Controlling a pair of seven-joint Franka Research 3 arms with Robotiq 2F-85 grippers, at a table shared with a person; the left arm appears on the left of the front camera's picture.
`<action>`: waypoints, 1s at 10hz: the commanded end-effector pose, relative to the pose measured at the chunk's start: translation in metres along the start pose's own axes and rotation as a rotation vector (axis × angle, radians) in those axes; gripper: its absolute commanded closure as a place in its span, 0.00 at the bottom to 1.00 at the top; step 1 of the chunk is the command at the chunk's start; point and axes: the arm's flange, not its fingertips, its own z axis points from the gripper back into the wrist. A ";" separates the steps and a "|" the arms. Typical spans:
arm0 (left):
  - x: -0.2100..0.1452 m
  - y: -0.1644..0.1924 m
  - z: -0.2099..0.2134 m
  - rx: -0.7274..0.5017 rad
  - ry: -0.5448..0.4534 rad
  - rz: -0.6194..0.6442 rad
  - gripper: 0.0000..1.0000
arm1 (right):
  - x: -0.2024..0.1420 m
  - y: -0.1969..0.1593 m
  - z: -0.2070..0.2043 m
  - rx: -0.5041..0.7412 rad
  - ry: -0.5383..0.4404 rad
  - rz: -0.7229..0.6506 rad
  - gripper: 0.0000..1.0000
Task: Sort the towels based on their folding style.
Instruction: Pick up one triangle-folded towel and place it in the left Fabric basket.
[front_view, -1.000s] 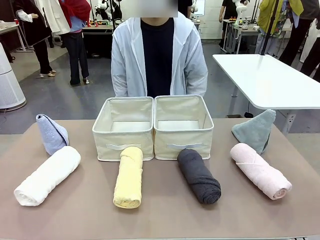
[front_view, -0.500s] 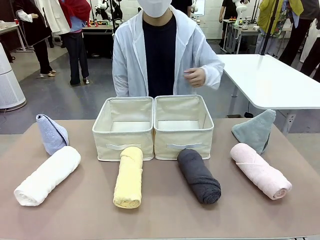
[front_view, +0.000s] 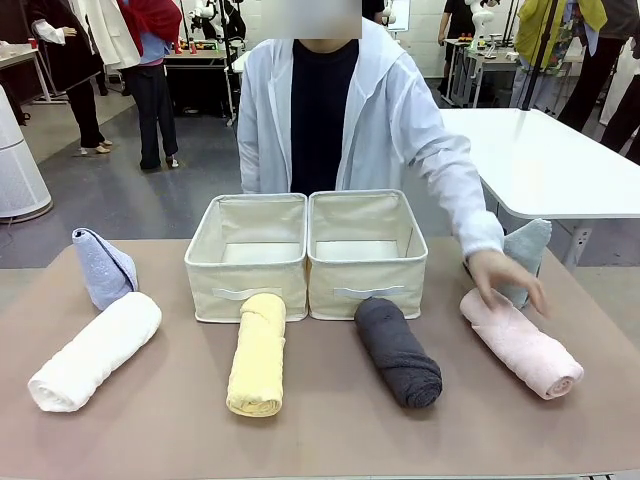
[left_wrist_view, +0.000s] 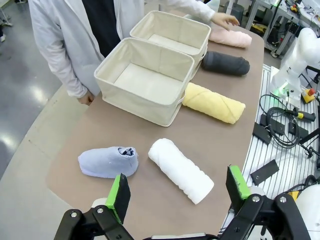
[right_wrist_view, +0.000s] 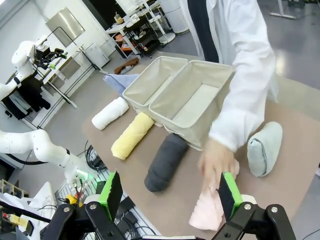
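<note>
The person's hand (front_view: 505, 282), at chest height a moment ago, now rests on the pink roll (front_view: 525, 348) at the right end of the bench (front_view: 330, 435), so sorting probably starts there. The roll lies flat, its long axis running far-left to near-right, with the spiral end facing the robot. The left tool (left_wrist_view: 178, 192) and right tool (right_wrist_view: 169, 194) both gape, empty.

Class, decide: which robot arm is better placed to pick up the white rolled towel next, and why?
Left. Its open fingers frame the white roll in its wrist view; the right wrist view has the pink roll nearest, at the person's hand.
</note>
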 end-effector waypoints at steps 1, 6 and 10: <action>0.002 0.001 0.002 -0.008 -0.014 0.004 0.00 | 0.001 -0.001 -0.001 0.019 -0.019 0.018 0.00; 0.036 -0.010 -0.030 0.147 0.263 0.167 0.00 | 0.001 -0.001 -0.001 0.019 -0.019 0.018 0.00; 0.098 -0.020 -0.133 0.509 0.739 0.597 0.00 | 0.001 -0.001 -0.001 0.019 -0.019 0.018 0.00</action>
